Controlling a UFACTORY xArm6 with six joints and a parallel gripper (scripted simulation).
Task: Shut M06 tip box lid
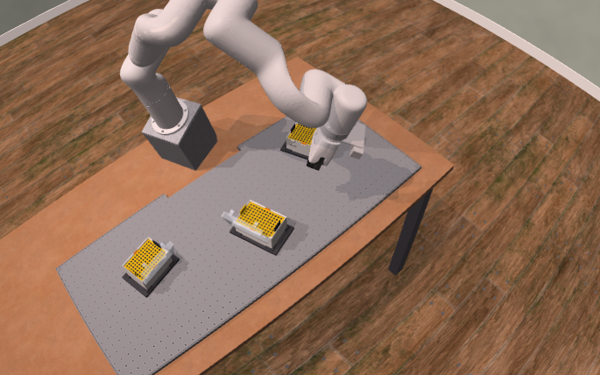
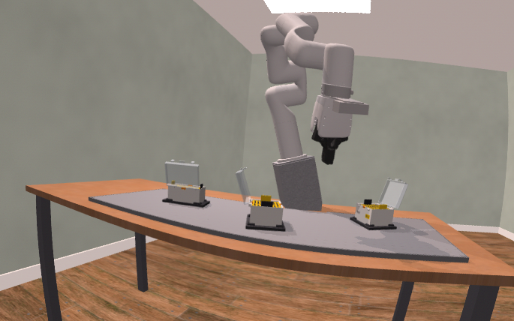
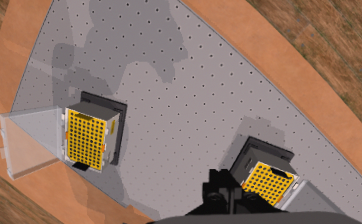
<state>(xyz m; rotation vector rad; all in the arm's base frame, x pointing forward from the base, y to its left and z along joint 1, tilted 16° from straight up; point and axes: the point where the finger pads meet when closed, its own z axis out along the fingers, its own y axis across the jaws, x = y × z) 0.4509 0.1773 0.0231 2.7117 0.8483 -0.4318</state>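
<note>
The hand [image 2: 327,158] is clenched on nothing, high above the surface [image 2: 211,215] in the exterior view's centre-right. All three tip boxes have open lids: left [image 2: 185,193], middle [image 2: 266,215], right [image 2: 374,215]. Stickers unreadable; M06 cannot be identified.

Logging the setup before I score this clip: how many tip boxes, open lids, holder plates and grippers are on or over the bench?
White tip boxes with yellow racks: 3
Clear hinged lids, all open: 3
Black holder plates: 3
Black gripper, shut, empty: 1
Total: 10
</note>
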